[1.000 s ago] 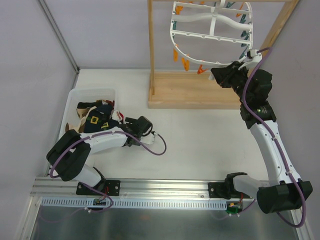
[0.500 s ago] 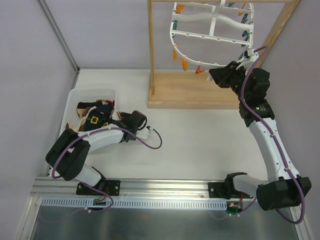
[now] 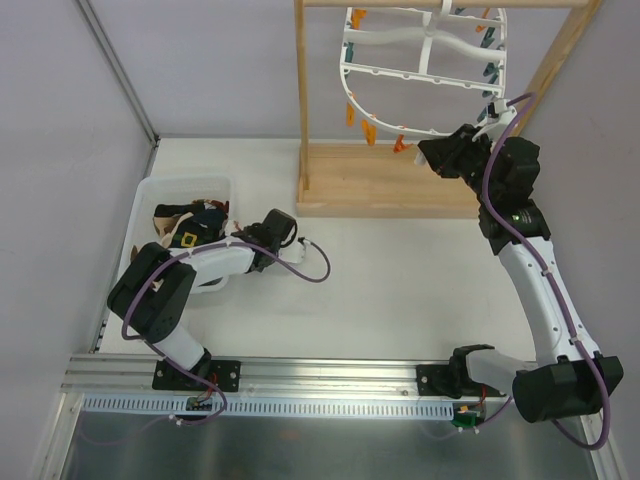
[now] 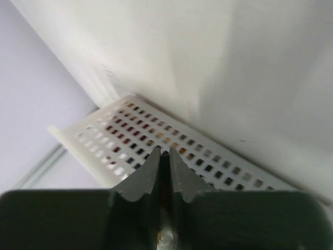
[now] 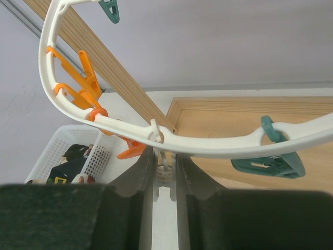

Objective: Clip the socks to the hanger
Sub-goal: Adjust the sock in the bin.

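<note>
We see the left gripper [image 4: 164, 154] with its fingers almost closed, something reddish and pale visible between them, and its tips right at the perforated wall of the white basket [image 4: 104, 140], where the socks [image 3: 195, 232] lie heaped. The right gripper [image 5: 165, 154] pinches a small pale fitting under the lower rim of the hanger [image 5: 218, 144] (an orange peg [image 5: 130, 152] and a teal peg [image 5: 268, 164] either side), which hangs in the wooden stand [image 3: 385, 187].

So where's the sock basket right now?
Top view, left side of the table: the basket, socks inside, with the left tool by its right wall.
</note>
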